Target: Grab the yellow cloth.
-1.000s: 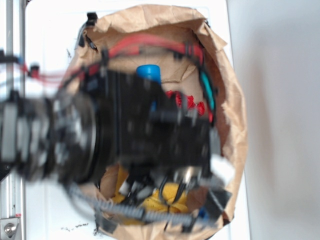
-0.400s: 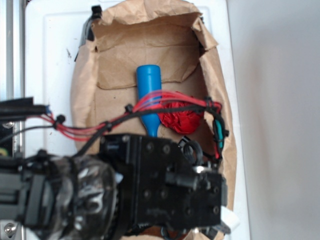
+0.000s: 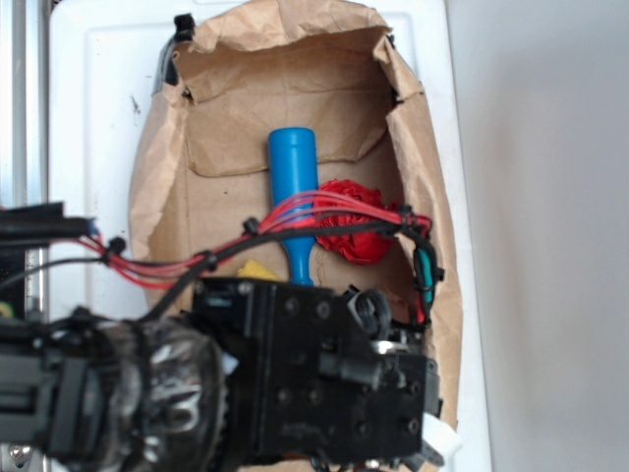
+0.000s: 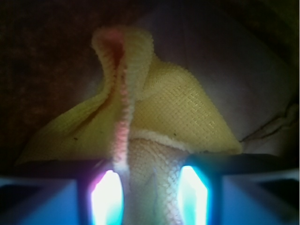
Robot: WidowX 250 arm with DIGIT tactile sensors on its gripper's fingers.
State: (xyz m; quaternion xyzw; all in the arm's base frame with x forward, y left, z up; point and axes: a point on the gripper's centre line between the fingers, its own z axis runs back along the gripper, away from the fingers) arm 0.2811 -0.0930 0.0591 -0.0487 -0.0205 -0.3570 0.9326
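We have the yellow cloth (image 4: 154, 126) bunched between the two fingers (image 4: 105, 197) of the gripper (image 4: 145, 197), a raised fold running straight down into the gap; the jaws stand close on either side of it and look clenched on the fabric. From the outside view only a small yellow corner (image 3: 257, 268) shows past the arm, low in the brown paper bag (image 3: 157, 187), near the blue handle (image 3: 293, 187) and the red cloth ball (image 3: 354, 231). To do this well, we judge we should hold the squeeze firm and lift straight up, clear of the bag's walls. We can read no labels or writing anywhere.
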